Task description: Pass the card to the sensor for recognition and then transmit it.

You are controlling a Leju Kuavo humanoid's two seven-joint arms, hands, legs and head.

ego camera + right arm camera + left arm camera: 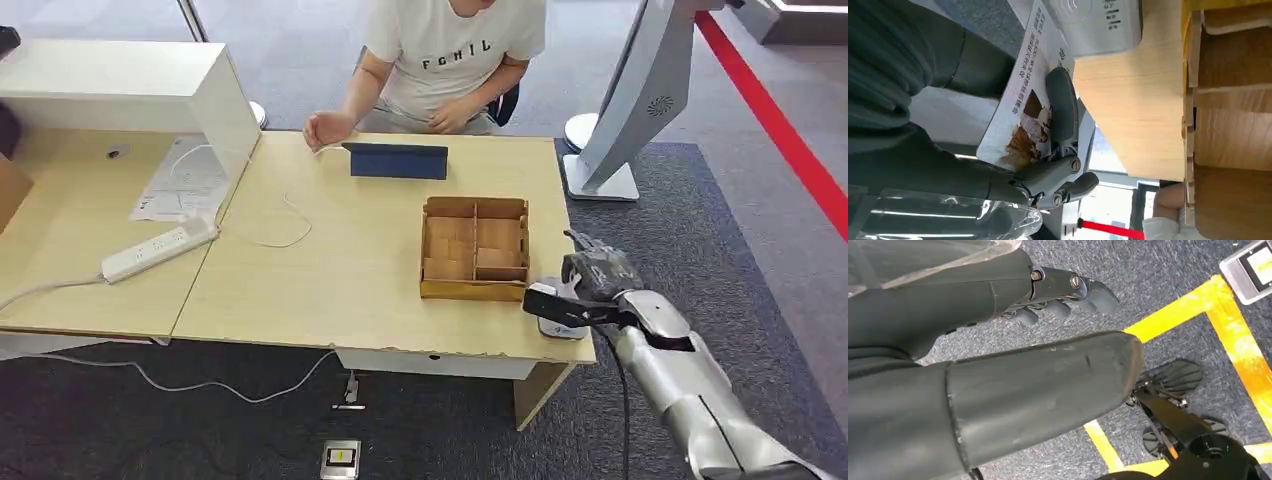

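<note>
**Pale wood worktop, card held over the sensor at its near corner**

Pale wood covers the worktop (340, 270), and at its near right corner the right hand (590, 285) holds the card (1023, 107) just above the white sensor (1098, 22). In the right wrist view the fingers (1062, 107) press across the card's printed face; a brown picture and lines of small print show, too small to read. The hand covers most of the sensor in the head view, so whether card and sensor touch cannot be told. Just beyond stands the divided wooden box (475, 248). Farther back a dark blue tablet (398, 160) leans upright before a seated person (445, 60), cut off at the top edge. A white power strip (158, 250) lies to the left. The left hand (1063, 290) hangs over grey carpet (1158, 270), fingers loosely curled around nothing.
</note>
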